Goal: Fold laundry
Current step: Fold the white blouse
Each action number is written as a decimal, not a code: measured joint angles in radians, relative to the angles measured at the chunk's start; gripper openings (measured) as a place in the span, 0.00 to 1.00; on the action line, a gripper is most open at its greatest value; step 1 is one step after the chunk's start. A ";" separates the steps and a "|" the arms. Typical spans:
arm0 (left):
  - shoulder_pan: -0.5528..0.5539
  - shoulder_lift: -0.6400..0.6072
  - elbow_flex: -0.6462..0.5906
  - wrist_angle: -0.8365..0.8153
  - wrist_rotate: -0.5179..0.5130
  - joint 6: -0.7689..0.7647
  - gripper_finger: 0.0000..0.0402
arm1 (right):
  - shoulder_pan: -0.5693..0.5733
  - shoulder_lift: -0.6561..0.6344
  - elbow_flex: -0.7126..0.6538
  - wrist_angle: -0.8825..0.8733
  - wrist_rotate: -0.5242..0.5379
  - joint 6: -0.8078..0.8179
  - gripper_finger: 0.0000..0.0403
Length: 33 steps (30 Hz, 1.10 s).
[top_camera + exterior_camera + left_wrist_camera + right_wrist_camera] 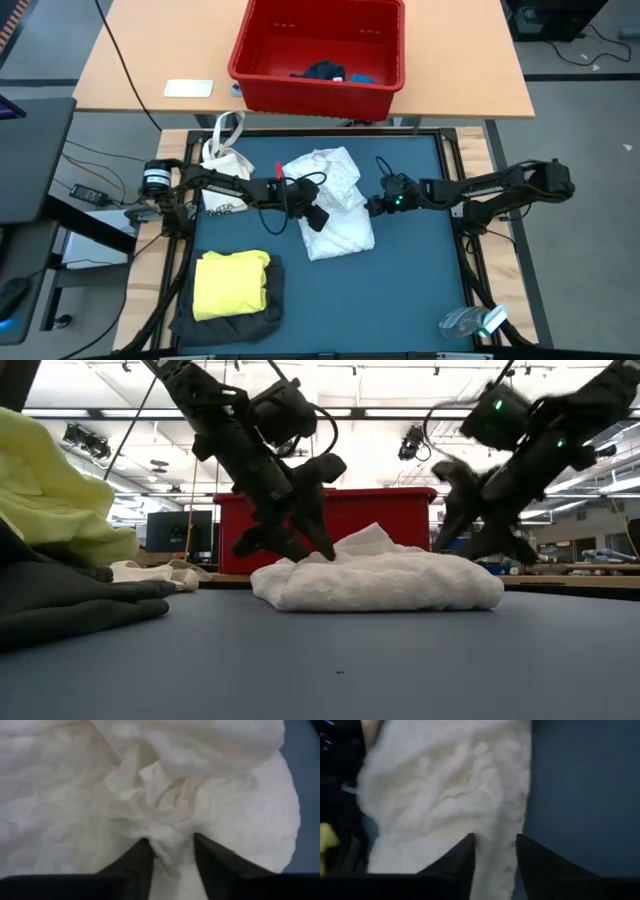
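High view: a crumpled white cloth (330, 200) lies in a heap near the middle of the blue-grey table (410, 290). The left gripper (314, 217) sits on the cloth's left side and the right gripper (376, 206) at its right edge, so the two face each other across the heap.

From the left wrist, the left gripper's fingers (134, 865) stand partly apart with a bunched fold of the cloth between them, not yet gripped. From the right wrist, the right gripper's fingers (460, 857) are also partly apart, with the cloth's edge running between them; whether they actually press on it is hard to tell.

The low view shows both grippers angled down onto the heap, which rests on the table.

At the table's front left corner a folded yellow T-shirt (231, 283) lies on top of a dark grey garment (260, 318). A small white bag (222, 160) sits at the back left, just beside the left arm. Behind the table stands a red basket (318, 52) on a wooden desk (150, 50), with a dark navy garment (322, 71) and a small blue piece (361, 77) inside it.
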 joint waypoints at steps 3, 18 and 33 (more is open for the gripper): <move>0.000 0.000 0.000 0.007 0.027 0.014 0.17 | -0.026 0.079 0.000 0.086 -0.101 -0.037 0.25; -0.151 -0.231 0.107 0.015 0.230 0.129 0.01 | 0.186 -0.066 0.089 0.168 -0.304 -0.027 0.01; -0.420 -0.087 0.132 0.061 0.192 0.079 0.22 | 0.563 -0.142 0.091 -0.037 -0.524 0.190 0.19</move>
